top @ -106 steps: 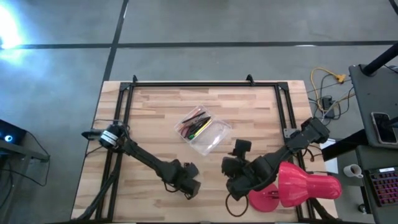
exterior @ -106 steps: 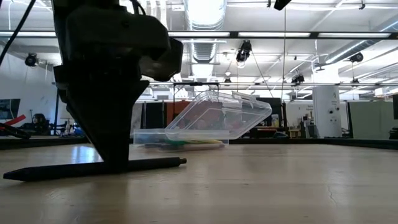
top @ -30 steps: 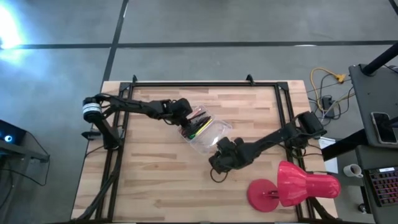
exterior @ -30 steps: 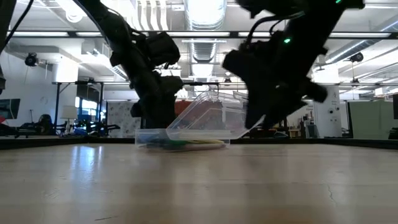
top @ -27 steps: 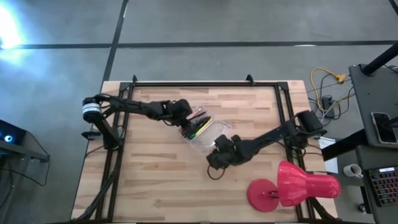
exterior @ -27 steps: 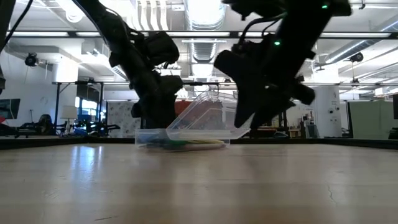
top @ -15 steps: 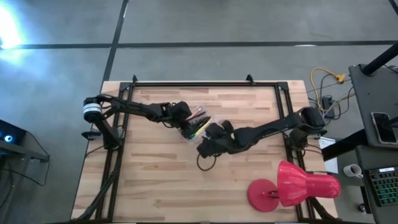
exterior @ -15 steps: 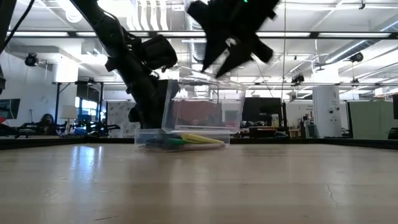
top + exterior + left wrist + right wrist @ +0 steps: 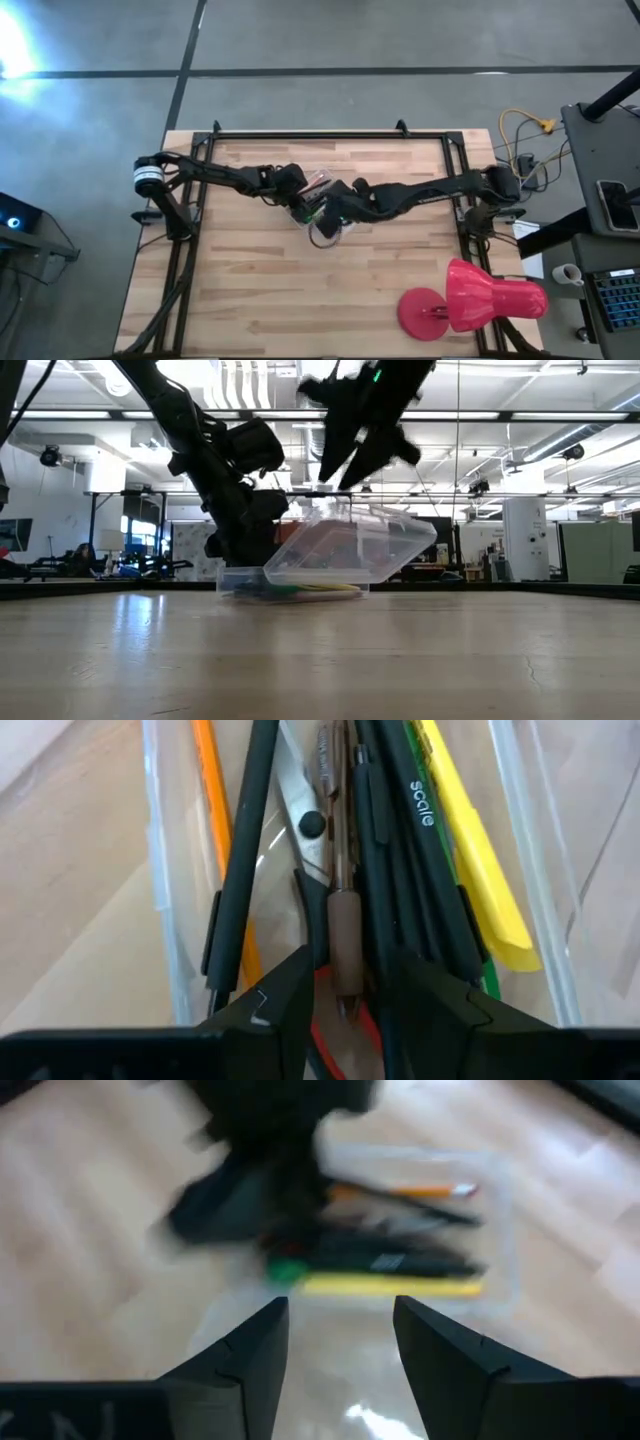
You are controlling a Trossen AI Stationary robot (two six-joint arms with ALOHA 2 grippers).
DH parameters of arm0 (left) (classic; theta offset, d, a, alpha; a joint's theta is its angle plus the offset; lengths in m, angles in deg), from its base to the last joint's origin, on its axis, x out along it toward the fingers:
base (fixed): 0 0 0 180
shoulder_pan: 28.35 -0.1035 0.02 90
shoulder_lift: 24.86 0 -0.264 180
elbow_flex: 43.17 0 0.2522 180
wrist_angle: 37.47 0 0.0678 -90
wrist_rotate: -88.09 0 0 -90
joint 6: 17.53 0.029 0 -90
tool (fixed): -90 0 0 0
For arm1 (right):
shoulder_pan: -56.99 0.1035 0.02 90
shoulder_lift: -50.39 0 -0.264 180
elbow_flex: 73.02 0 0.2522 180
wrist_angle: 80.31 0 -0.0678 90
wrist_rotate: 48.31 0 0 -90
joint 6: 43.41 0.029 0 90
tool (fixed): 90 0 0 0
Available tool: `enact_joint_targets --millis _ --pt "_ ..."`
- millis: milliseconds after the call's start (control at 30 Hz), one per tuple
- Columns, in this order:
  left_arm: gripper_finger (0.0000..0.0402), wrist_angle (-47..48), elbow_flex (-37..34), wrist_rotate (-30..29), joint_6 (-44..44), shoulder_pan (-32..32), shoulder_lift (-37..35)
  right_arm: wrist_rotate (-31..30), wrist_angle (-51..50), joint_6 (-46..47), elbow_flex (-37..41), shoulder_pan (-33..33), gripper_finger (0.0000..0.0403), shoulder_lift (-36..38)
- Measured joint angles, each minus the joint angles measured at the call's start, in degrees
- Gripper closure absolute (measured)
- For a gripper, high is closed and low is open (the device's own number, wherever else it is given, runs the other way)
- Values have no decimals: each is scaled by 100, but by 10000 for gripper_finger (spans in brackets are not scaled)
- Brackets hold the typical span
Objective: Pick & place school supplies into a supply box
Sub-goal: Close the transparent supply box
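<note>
- At table centre: supply box (image 9: 335,212), lid raised aslant, holds the school supplies (image 9: 400,870).
- Left gripper (image 9: 298,193): fingers parted, over the box's contents.
- Right gripper (image 9: 330,212): fingers spread above the lid (image 9: 350,545), gripping nothing.

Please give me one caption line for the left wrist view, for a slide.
Left gripper open over the clear supply box holding scissors, pens, pencil and yellow marker.

The right gripper (image 9: 335,205) has swept in from beside the red lamp (image 9: 475,300) to above the supply box (image 9: 330,555), whose lid has tipped partway down again.
</note>
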State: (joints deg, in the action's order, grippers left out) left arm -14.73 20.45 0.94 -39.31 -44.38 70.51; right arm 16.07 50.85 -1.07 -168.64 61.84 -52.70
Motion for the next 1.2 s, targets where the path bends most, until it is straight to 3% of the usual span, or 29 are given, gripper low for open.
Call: enact_joint_targets --millis 200,433,600,867,1200 --pt "287 7 -51 -15 -9 -2 -7 680 -1145 577 120 906 232 395" --pt "287 57 -23 -13 -5 -2 -7 482 -427 1894 843 1898 237 92" --pt "288 57 -30 -14 -4 -2 -7 -614 -102 2197 1034 1587 237 -326" --pt "288 332 -53 8 7 0 0 -1137 31 1643 1148 879 237 -477" --pt "288 255 -134 7 6 0 0 -1680 123 487 613 666 251 -100"
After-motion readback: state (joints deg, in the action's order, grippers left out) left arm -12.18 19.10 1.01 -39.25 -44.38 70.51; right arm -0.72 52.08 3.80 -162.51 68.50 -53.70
